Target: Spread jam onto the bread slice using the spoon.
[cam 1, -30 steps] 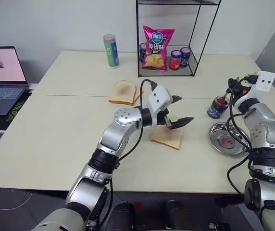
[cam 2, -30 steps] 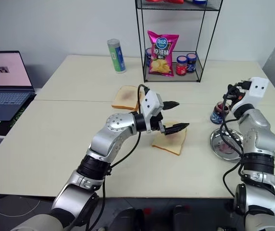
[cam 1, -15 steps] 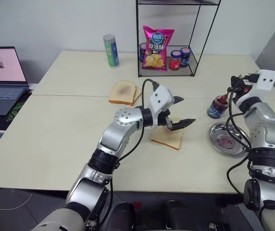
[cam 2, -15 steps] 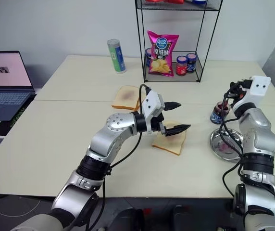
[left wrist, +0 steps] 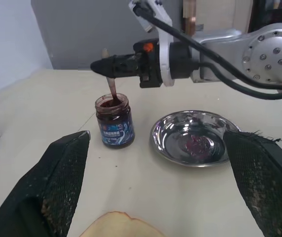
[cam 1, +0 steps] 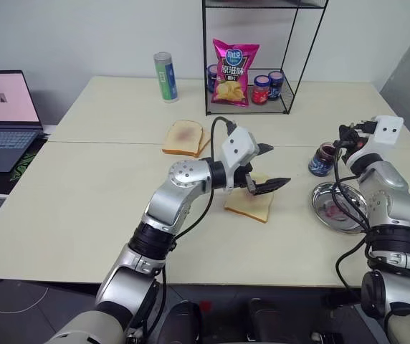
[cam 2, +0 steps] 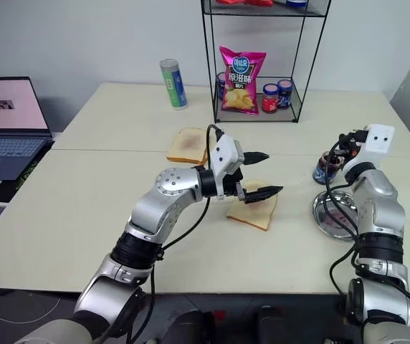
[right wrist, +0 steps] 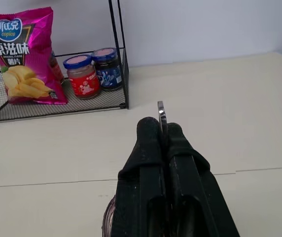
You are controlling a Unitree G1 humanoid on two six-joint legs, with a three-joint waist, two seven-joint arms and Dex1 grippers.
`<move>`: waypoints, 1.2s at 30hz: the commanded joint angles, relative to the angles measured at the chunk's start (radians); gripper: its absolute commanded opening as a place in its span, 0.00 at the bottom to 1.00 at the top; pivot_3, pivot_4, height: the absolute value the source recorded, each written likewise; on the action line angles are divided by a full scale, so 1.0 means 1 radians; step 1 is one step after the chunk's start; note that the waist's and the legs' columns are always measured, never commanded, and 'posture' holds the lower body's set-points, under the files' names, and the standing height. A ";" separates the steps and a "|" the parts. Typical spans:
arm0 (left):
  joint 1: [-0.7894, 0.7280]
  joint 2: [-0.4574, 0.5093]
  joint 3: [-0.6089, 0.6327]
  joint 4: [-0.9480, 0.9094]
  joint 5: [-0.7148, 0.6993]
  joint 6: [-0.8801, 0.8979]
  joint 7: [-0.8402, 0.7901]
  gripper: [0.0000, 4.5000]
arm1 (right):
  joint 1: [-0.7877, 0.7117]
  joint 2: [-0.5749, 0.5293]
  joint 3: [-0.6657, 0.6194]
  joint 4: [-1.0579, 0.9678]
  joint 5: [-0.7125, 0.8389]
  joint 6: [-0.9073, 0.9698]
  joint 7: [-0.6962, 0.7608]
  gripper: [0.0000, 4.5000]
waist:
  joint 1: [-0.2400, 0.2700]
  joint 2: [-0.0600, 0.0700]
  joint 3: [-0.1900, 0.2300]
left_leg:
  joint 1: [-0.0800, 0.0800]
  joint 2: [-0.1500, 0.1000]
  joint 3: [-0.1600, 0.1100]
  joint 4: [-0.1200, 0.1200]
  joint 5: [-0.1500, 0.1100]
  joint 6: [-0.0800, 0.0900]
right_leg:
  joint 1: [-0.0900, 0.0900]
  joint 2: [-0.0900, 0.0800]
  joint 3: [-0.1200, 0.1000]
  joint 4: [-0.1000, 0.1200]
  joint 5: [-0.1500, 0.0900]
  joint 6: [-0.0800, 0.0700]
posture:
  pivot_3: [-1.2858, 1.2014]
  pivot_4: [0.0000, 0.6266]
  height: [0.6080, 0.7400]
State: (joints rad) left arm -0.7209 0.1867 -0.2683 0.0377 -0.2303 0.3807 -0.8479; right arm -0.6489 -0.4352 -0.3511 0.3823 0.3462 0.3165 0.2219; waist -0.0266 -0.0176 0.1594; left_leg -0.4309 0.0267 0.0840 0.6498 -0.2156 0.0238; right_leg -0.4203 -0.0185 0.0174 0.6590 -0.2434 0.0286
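The bread slice (cam 1: pixel 251 206) lies flat at the table's middle, its face pale and plain. High above it my left gripper (cam 1: pixel 278 165) hovers open, pointing right, with nothing between its fingers (left wrist: pixel 57 187). To the right stands an open jar (left wrist: pixel 114 121) of dark jam (left wrist: pixel 110 102). My right gripper (left wrist: pixel 99 65) is shut on the spoon (left wrist: pixel 112 89), which hangs straight down into the jar's mouth, its bowl sunk in the jam. In the right wrist view the spoon's handle end (right wrist: pixel 161 112) pokes out between the shut fingers.
A steel plate (left wrist: pixel 160 128) with a jam smear sits right of the bread, beside the jar. Slices with a reddish blotch (cam 1: pixel 184 137) lie behind the left arm. A wire rack (cam 1: pixel 291 68) holds a chip bag (cam 1: pixel 235 63) and lidded jars (cam 1: pixel 262 87). A can (cam 1: pixel 165 75) and laptop (cam 1: pixel 1 115) stand left.
My right gripper has sunk a little over the jar with the spoon in it. The left arm and the bread slice have stayed put.
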 commanded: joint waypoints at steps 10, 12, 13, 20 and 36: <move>-0.021 -0.003 0.002 -0.034 -0.014 -0.005 -0.007 1.00 | -0.083 0.029 -0.202 0.005 0.194 0.084 -0.128 0.00 | 0.000 0.000 0.000 | 0.000 0.000 0.000 0.004 0.000 0.000 | 0.000 0.000 0.000 0.003 0.000 0.000 | 0.52 0.24 1.00; -0.020 -0.002 0.003 -0.036 -0.014 -0.004 -0.007 1.00 | -0.084 0.036 -0.214 -0.001 0.209 0.094 -0.141 0.00 | 0.000 0.000 0.000 | 0.000 0.000 0.000 0.005 0.000 0.000 | 0.000 0.000 0.000 0.004 0.000 0.000 | 0.52 0.24 1.00; -0.019 -0.002 0.003 -0.037 -0.015 -0.003 -0.008 1.00 | -0.085 0.042 -0.221 -0.005 0.220 0.099 -0.149 0.00 | 0.000 0.000 0.000 | 0.000 0.000 0.000 0.005 0.000 0.000 | 0.000 0.000 0.000 0.004 0.000 0.000 | 0.52 0.24 1.00; -0.023 -0.003 0.004 -0.025 -0.012 -0.010 -0.014 1.00 | -0.089 0.056 -0.237 -0.021 0.260 0.122 -0.177 0.00 | -0.001 0.000 0.000 | 0.000 0.000 0.000 0.006 0.000 0.000 | 0.000 0.000 0.000 0.004 0.000 0.000 | 0.52 0.24 1.00; -0.038 -0.003 0.002 0.015 -0.002 -0.039 -0.025 1.00 | -0.101 0.059 -0.277 -0.027 0.334 0.134 -0.231 0.00 | -0.001 0.000 0.000 | 0.000 0.000 0.000 0.006 0.000 0.000 | 0.000 0.000 0.000 0.004 0.000 0.000 | 0.52 0.24 1.00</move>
State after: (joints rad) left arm -0.7341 0.1888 -0.2688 0.0621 -0.2334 0.3635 -0.8653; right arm -0.7233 -0.3701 -0.5949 0.3975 0.6501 0.4591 0.0072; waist -0.0277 -0.0175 0.1594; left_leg -0.4312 0.0271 0.0838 0.6556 -0.2155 0.0241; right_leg -0.4202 -0.0183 0.0176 0.6631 -0.2435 0.0286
